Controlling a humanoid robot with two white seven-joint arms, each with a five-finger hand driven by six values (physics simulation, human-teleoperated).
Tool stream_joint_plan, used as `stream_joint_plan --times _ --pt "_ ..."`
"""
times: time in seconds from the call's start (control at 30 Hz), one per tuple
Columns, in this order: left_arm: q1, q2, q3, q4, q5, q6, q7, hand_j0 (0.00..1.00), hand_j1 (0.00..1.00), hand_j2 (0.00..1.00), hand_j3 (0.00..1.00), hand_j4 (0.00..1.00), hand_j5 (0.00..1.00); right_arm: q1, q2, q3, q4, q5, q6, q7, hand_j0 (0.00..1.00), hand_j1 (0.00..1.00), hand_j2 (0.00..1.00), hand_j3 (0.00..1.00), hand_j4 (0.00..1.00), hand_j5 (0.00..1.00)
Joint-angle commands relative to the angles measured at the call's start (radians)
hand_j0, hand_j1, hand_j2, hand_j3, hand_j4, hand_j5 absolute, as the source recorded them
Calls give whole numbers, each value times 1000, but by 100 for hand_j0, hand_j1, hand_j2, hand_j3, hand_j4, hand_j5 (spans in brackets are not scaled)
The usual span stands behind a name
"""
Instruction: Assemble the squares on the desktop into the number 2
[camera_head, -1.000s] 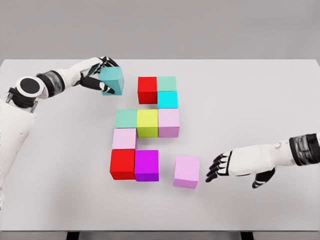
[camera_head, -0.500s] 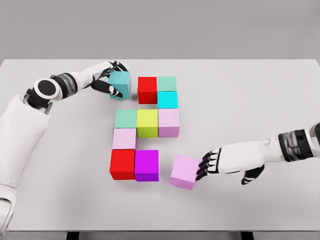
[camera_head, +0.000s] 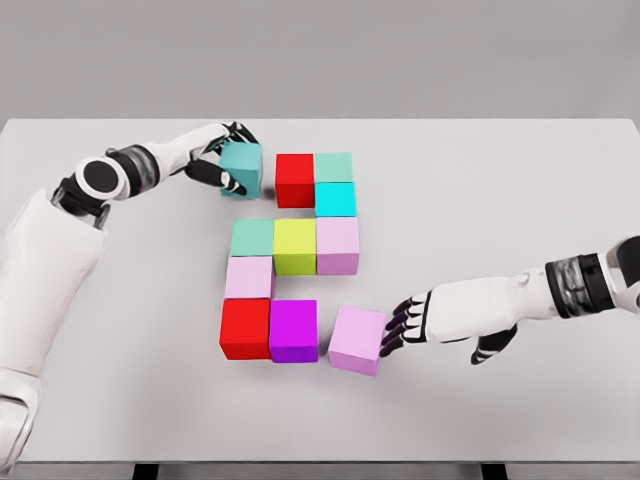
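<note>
Two cubes are going home at once here: the left hand (camera_head: 222, 160) is gripping the teal cube (camera_head: 243, 168) at the far end of the figure, fingers wrapped over its top and left face, holding it just left of the red cube (camera_head: 295, 180) so it can finish the top bar of the 2 alongside the pale green cube (camera_head: 334, 167) and cyan cube (camera_head: 336, 199). Down at the near end, the right hand (camera_head: 440, 318) is holding nothing; its dark fingertips (camera_head: 396, 325) are lying extended against the right face of the lilac cube (camera_head: 358, 340), evidently pushing it left, not lifting it. That cube is sitting a touch skewed, just beside the magenta cube (camera_head: 293, 330), where it would complete the bottom bar with the red corner cube (camera_head: 245, 328). The middle row, from green cube (camera_head: 253, 237) through yellow-green cube (camera_head: 295, 246) to pink cube (camera_head: 338, 245), looks settled. Room is generous: the white table (camera_head: 500, 200) is lying bare to the right, and both ends are sitting well clear of its edges, though the skewed corner could jam against its neighbour.
</note>
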Motion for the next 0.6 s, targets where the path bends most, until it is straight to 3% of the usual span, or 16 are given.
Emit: stream_joint_plan --times 0.0,0.57 --pt "0 -11 0 -1 -7 0 2 30 30 30 30 30 30 0 -1 -3 2 -6 2 0 100 100 100 100 100 100" --pt "-2 -35 6 11 -19 0 2 31 31 31 31 31 31 -2 23 -13 3 -2 2 0 100 100 100 100 100 100"
